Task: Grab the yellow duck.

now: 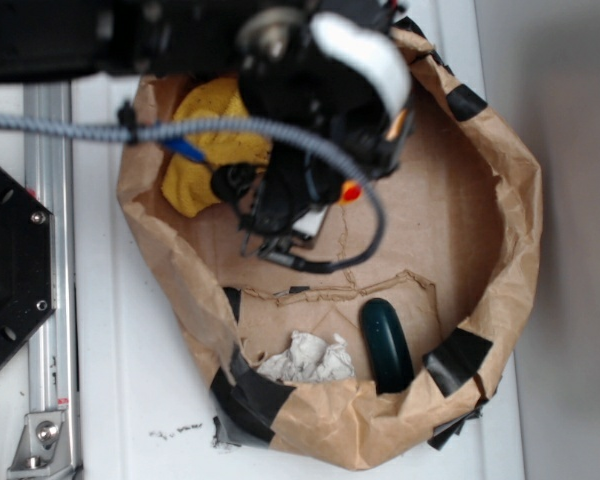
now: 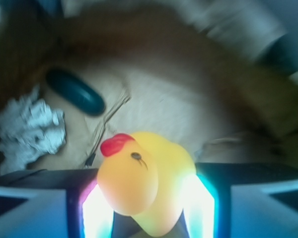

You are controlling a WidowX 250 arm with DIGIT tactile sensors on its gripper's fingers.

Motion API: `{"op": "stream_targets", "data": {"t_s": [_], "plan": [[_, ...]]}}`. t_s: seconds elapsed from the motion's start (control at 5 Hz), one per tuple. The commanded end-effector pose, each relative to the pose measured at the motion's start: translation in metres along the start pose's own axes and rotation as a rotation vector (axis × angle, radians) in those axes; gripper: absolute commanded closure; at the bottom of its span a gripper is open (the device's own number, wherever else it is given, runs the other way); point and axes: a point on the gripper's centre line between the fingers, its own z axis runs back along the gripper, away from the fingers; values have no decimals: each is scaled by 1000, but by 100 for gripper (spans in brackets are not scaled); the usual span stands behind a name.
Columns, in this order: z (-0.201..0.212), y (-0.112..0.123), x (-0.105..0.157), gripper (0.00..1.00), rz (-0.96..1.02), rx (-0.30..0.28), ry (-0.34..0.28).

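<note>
Jaws found pinching yellow duck (image 2: 144, 188) at both flanks; gripper (image 2: 148, 208) hold judged insecure, glossy rounded body liable to squirt out.

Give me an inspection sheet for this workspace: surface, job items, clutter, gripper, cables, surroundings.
Surface: brown paper basin with taped rim, on a white table.
Job's things: yellow duck sits between the gripper's fingers, red beak towards the camera.
Clutter: yellow cloth at the basin's far left; crumpled white paper and a dark green oblong object near the front rim.
Grippers: gripper closed on the duck, fingers against both its sides.
Cables: braided grey cable runs along the arm and loops down.
Surroundings: metal rail and black plate at left.
</note>
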Motion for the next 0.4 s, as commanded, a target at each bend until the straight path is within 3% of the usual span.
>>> {"op": "stream_targets", "data": {"t_s": [0.0, 0.2], "plan": [[25, -7, 23, 100, 112, -31, 74], [18, -15, 23, 100, 121, -54, 105]]}}
